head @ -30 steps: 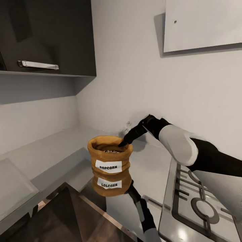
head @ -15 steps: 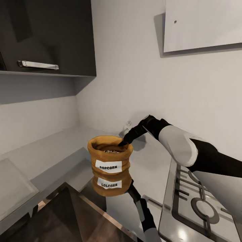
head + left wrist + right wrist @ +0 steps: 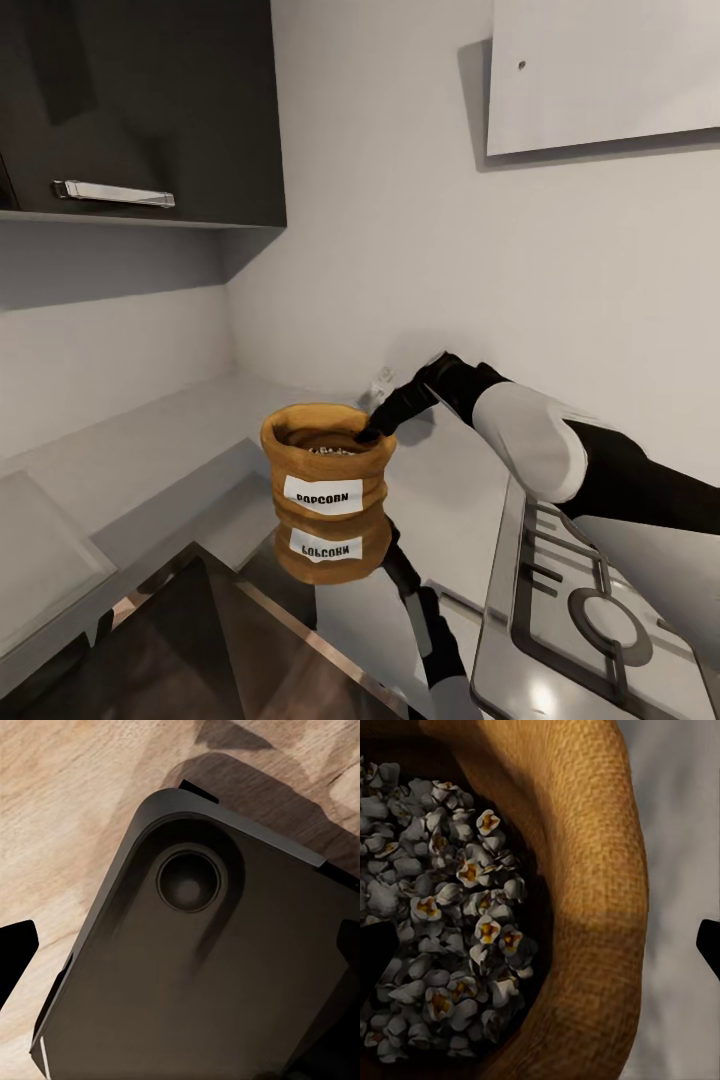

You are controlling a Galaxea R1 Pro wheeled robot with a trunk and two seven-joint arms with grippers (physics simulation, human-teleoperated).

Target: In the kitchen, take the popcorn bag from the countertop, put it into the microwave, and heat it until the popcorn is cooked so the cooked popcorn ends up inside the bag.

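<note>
The tan popcorn bag [image 3: 327, 470] stands upright on the shiny countertop [image 3: 450, 510], its white label facing me and its reflection showing below it. My right gripper [image 3: 368, 432] reaches down from the right to the bag's far rim. In the right wrist view the rolled rim [image 3: 585, 870] lies between the two dark fingertips [image 3: 375, 960], which are wide apart, so the gripper is open. A heap of pale popcorn [image 3: 442, 945] fills the bag. My left gripper [image 3: 180, 945] is open and holds nothing. The microwave is out of view.
A gas hob [image 3: 590, 600] with grates lies right of the bag, under my right arm. A dark upper cabinet with a bar handle [image 3: 112, 192] hangs at the left and a white cabinet [image 3: 600, 70] at the top right. Walls meet behind the bag. A wood floor [image 3: 67, 787] appears in the left wrist view.
My right arm has shifted slightly, bringing the gripper's tips a little closer onto the bag's rim. The bag has not moved.
</note>
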